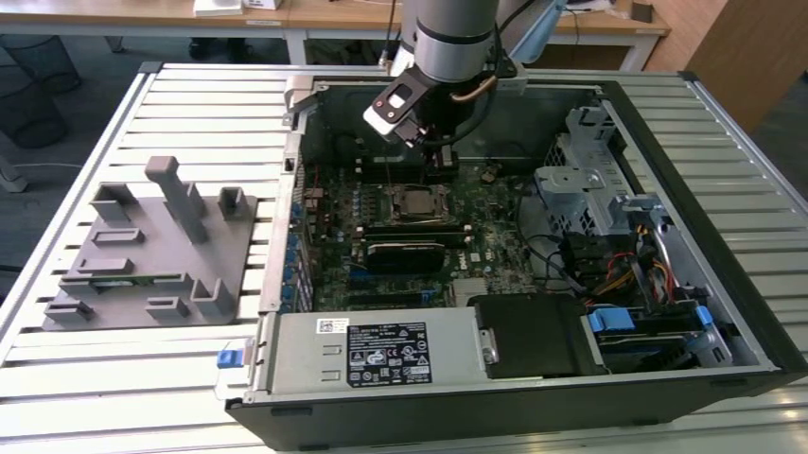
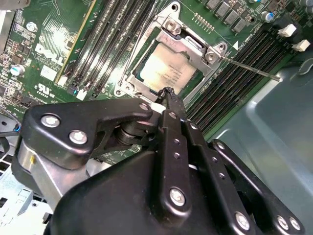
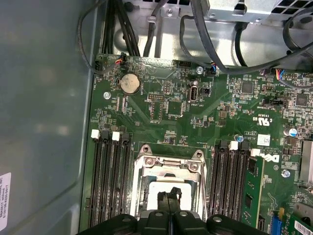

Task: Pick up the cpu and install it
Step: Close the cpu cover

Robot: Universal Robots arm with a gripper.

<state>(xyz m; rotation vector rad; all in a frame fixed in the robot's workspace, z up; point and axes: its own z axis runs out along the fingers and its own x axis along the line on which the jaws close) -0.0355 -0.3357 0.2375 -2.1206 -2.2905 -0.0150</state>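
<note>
Currently: one open computer case on the surface, motherboard inside. One cpu lies flat in its socket, between two memory-slot banks. Gripper pinched closed, holding nothing, tips at the cpu's edge; contact unclear. One grey fixture beside the case.

Slatted table, open computer case, grey fixture
</note>
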